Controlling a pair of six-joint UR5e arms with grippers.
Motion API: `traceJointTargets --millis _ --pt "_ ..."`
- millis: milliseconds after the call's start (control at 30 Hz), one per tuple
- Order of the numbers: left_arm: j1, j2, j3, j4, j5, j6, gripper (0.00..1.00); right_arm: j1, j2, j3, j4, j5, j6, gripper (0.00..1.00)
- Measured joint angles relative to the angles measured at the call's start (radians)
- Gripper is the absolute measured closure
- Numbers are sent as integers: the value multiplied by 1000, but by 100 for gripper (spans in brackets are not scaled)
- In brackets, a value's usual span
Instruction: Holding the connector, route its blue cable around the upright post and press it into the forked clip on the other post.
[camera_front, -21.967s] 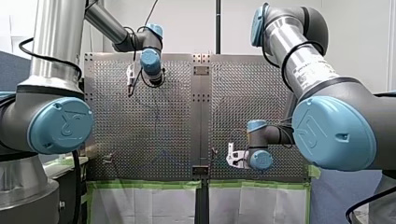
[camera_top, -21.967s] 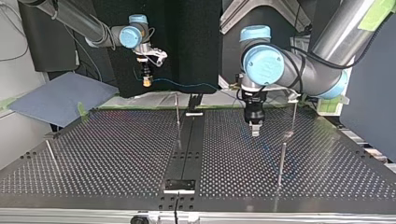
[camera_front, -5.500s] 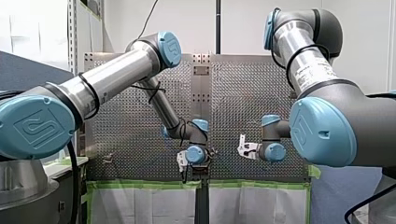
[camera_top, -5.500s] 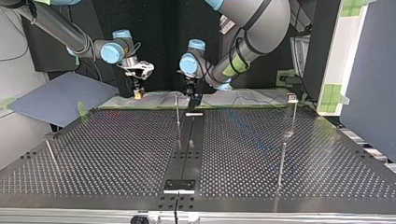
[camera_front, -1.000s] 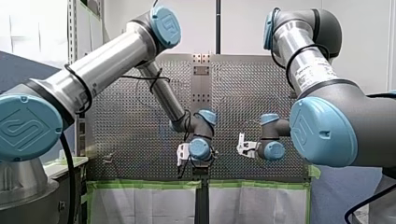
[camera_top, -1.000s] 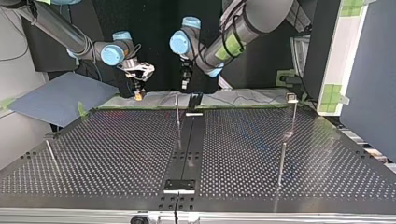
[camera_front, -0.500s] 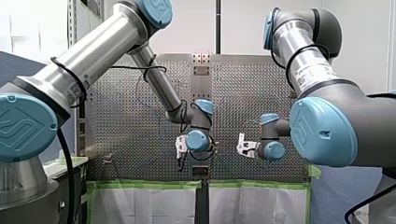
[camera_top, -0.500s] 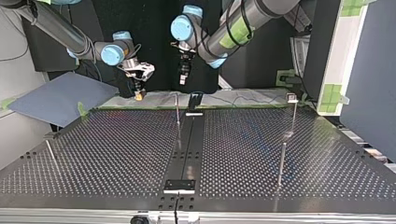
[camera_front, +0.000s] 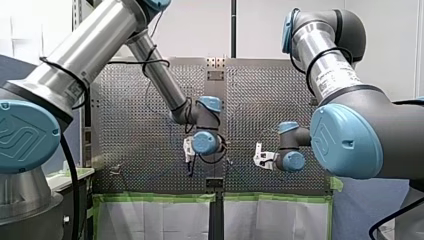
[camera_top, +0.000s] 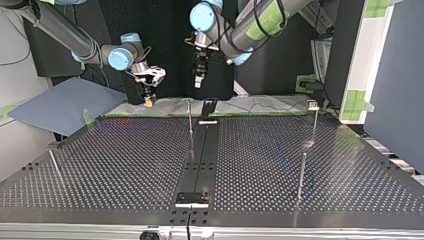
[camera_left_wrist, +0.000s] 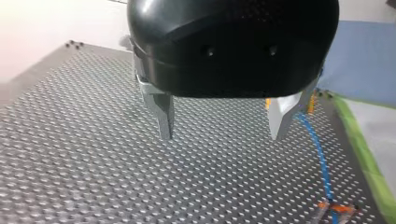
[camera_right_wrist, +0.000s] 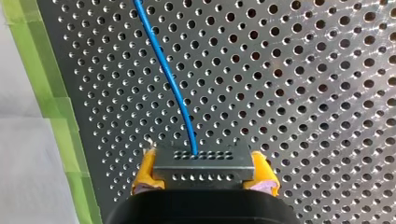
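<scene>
Raised my left gripper (camera_top: 199, 81) a little further above the table (camera_top: 125, 165) than half a second before, well clear of the thin upright post (camera_top: 190, 117) by the centre strip, after holding it low beside that post 5.5 seconds back. Left its metal fingers (camera_left_wrist: 161, 112) spread wide, with nothing between them. Kept my right gripper (camera_right_wrist: 203, 173) unmoved, low over the far edge at the top view's left, yellow pads (camera_right_wrist: 145, 170) pinching the grey connector (camera_right_wrist: 203, 161). Trailed the blue cable (camera_right_wrist: 168, 79) from the connector across the perforated plate and, in the left wrist view, down to a small orange-marked fitting (camera_left_wrist: 334, 208) on the table.
</scene>
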Motion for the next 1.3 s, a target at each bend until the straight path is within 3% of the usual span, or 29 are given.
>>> traceJointTargets --millis 267,667,867,1133,1300 --pt "0 69 -69 65 5 -5 0 -1 0 0 -3 0 1 100" --pt "-1 168 -168 78 16 -18 0 0 0 0 -3 0 2 100" --pt "7 213 -213 87 53 -56 0 0 0 0 -4 0 2 100" --pt "32 288 -291 154 127 -126 0 0 0 0 -3 0 2 100" --pt "49 302 -339 165 145 -146 0 0 0 0 0 0 2 100"
